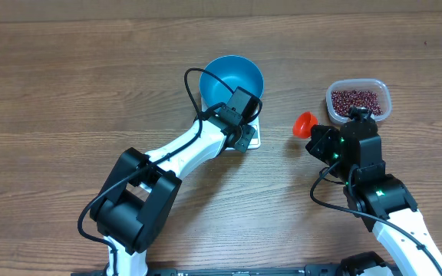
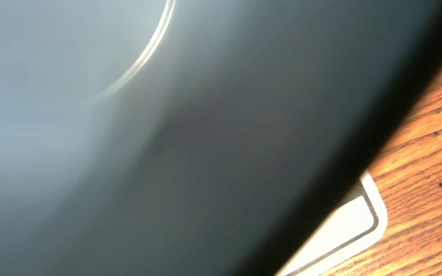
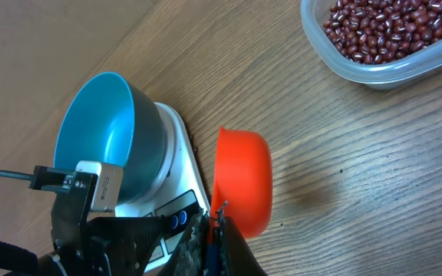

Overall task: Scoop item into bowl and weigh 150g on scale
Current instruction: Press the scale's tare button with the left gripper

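Left end effector [image 1: 240, 111]: closed, beside bowl [image 1: 232, 77] on scale [image 3: 183, 161], likely pressing a button on the scale.
Right end effector [image 3: 215, 230]: clamped on scoop [image 3: 244, 180], near beans [image 3: 382, 27] for loading.

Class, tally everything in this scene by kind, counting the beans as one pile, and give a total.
bowl: 1
scale: 1
tub: 1
bean pile: 1
scoop: 1
robot arms: 2
Total: 7
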